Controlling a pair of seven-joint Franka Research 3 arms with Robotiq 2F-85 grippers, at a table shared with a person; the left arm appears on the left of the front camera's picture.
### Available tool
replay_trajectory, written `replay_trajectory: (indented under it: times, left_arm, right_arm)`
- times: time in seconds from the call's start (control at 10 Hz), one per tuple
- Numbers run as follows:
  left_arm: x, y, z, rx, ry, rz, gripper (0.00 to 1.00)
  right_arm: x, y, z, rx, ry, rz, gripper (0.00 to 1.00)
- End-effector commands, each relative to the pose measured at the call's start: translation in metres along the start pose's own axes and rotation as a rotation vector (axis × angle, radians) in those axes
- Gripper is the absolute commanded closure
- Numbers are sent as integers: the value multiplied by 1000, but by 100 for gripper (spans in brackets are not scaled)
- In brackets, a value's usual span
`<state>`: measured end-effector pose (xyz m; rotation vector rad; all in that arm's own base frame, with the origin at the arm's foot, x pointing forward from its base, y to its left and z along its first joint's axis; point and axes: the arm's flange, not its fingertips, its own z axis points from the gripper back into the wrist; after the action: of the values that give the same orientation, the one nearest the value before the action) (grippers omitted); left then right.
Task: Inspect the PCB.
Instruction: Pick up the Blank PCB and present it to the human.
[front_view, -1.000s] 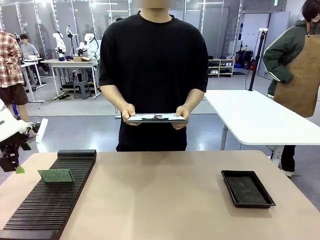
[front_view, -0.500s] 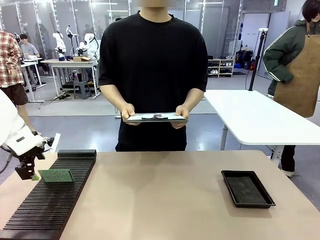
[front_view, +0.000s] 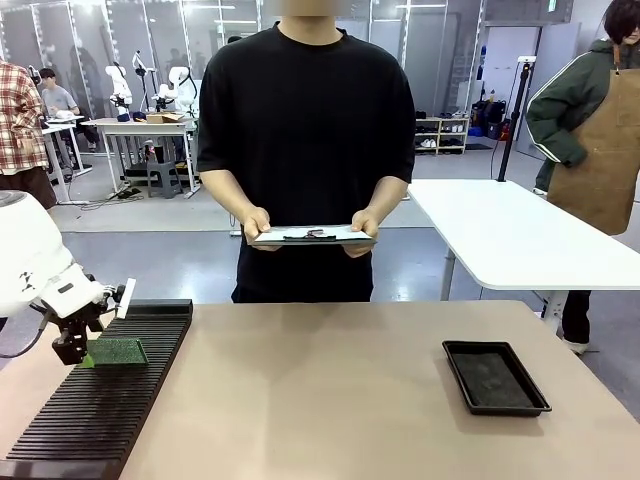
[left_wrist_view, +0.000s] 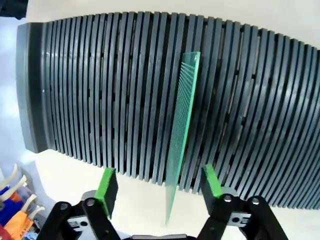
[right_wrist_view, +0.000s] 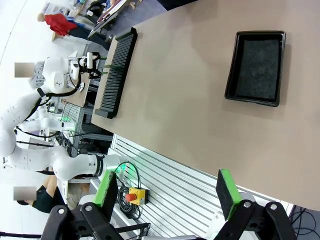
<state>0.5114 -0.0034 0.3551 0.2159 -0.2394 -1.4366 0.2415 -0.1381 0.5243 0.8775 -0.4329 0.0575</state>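
Observation:
The PCB (front_view: 113, 352), a thin green speckled board, stands on edge in a slot of the black ribbed rack (front_view: 110, 400) at the table's left. My left gripper (front_view: 80, 350) is at the board's left end. In the left wrist view the PCB (left_wrist_view: 182, 140) runs edge-on between the two green pads (left_wrist_view: 106, 185), which stand apart from it on either side, so the left gripper (left_wrist_view: 159, 184) is open. My right gripper (right_wrist_view: 167, 192) hangs open high above the table with nothing between its fingers.
A shallow black tray (front_view: 495, 377) lies at the table's right. The person at the far side holds a white-papered clipboard (front_view: 312, 236) in both hands. A white side table (front_view: 500, 240) stands behind on the right. Bare tabletop spans the middle.
My left arm has swung in from beyond the table's left edge to the PCB's left end, with its fingers now on either side of the board. The person and right arm have not moved.

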Motion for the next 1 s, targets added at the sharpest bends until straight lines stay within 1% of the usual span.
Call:
replay_trajectory:
  times: [0.0, 0.1, 0.2, 0.3, 0.4, 0.5, 0.9]
  left_arm:
    - [-5, 10, -2, 18, 5, -16, 76]
    - [-6, 8, -3, 7, -14, -23, 100]
    - [-6, 6, -4, -7, -4, -29, 100]
    - [-6, 4, -4, -25, -16, -42, 100]
    - [-5, 2, -2, -49, -20, -54, 97]
    - [-6, 1, 0, -58, -11, -61, 100]
    - [-8, 1, 6, -123, -12, -41, 100]
  right_arm:
    - [1, 0, 1, 13, -4, 18, 0]
    - [1, 0, 1, 13, -4, 18, 0]
    - [1, 0, 1, 13, -4, 18, 0]
    - [1, 0, 1, 13, -4, 18, 0]
    - [1, 0, 1, 13, -4, 18, 0]
    - [1, 0, 1, 13, -4, 18, 0]
    - [1, 0, 1, 13, -4, 18, 0]
